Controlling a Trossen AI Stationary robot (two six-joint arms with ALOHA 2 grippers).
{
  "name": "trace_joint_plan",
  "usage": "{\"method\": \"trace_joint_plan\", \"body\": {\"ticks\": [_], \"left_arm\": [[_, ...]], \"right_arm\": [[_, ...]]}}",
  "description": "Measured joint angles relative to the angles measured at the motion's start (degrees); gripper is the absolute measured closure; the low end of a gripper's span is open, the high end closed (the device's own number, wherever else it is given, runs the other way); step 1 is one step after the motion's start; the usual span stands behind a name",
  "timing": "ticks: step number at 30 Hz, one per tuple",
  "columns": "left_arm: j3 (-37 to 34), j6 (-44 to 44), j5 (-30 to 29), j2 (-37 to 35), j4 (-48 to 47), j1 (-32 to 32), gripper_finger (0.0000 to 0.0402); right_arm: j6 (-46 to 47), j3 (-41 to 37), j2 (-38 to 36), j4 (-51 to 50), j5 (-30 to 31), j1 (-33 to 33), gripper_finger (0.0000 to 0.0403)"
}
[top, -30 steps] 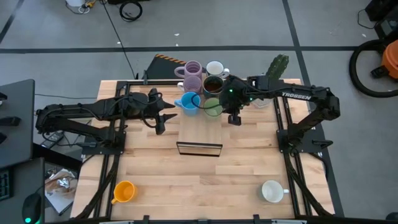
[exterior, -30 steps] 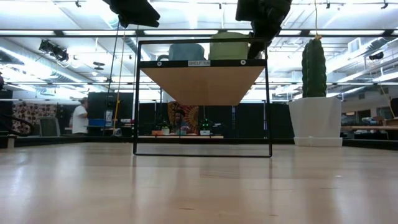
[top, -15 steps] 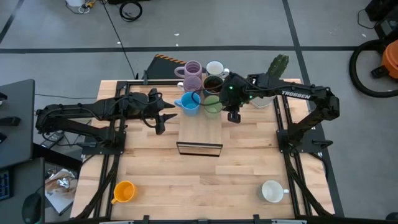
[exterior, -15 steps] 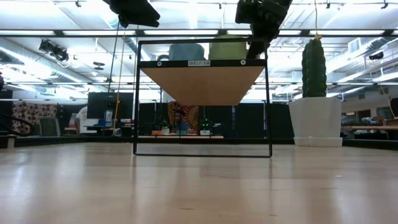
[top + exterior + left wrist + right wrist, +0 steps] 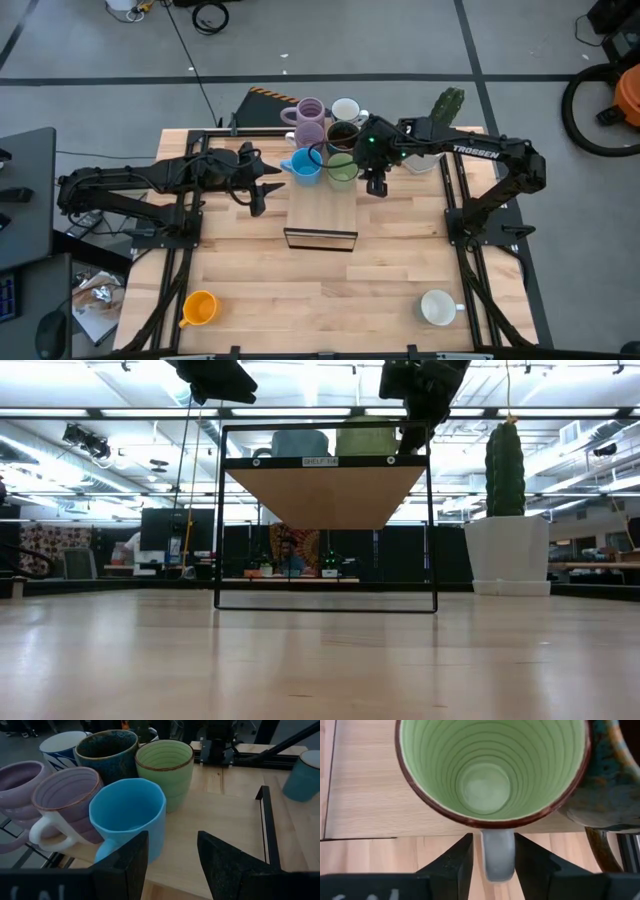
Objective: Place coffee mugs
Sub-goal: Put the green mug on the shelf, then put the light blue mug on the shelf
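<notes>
Green glaze fills our right wrist view: the green mug (image 5: 492,770) stands on the wooden shelf (image 5: 322,208), and its grey handle (image 5: 497,854) sits between the two fingers of the right hand (image 5: 375,186). The fingers flank the handle closely, but we cannot tell whether they press on it. From above, that hand is at the mug's 3 o'clock, over the shelf's right edge.

Six mugs cluster at the shelf's 12 o'clock end — the blue mug (image 5: 305,166) beside the green one, the dark brown mug (image 5: 343,135) and a lilac mug (image 5: 308,135) behind them. The second lilac mug (image 5: 310,109) and a white mug (image 5: 346,110) sit farthest back.

Our left hand (image 5: 256,186) hovers at the shelf's 9 o'clock, fingers moderately apart and holding nothing.

On the table (image 5: 320,290), the orange mug (image 5: 200,307) rests near the 7 o'clock corner and another white mug (image 5: 438,307) near 5 o'clock — both well apart from the shelf.
</notes>
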Motion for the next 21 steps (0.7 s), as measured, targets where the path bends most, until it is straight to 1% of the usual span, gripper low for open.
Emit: {"method": "trace_joint_plan", "body": {"ticks": [6,14,18,21], "left_arm": [[0.0,0.1,0.0,0.0,-0.8,0.0,0.0226],[0.0,-0.1,0.0,-0.7,-2.9,0.0,0.0226],[0.0,-0.1,0.1,-0.6,-5.0,0.0,0.0226],[0.0,-0.1,0.1,-0.6,-5.8,0.0,0.0226]], "right_arm": [[0.2,0.0,-1.1,-0.6,-0.1,0.2,0.0239],[3.0,0.0,-6.3,-1.4,0.3,1.0,0.0193],[4.3,0.0,-8.7,-4.8,0.4,3.9,0.0176],[5.3,0.0,-9.7,-9.1,0.4,7.9,0.0173]]}}
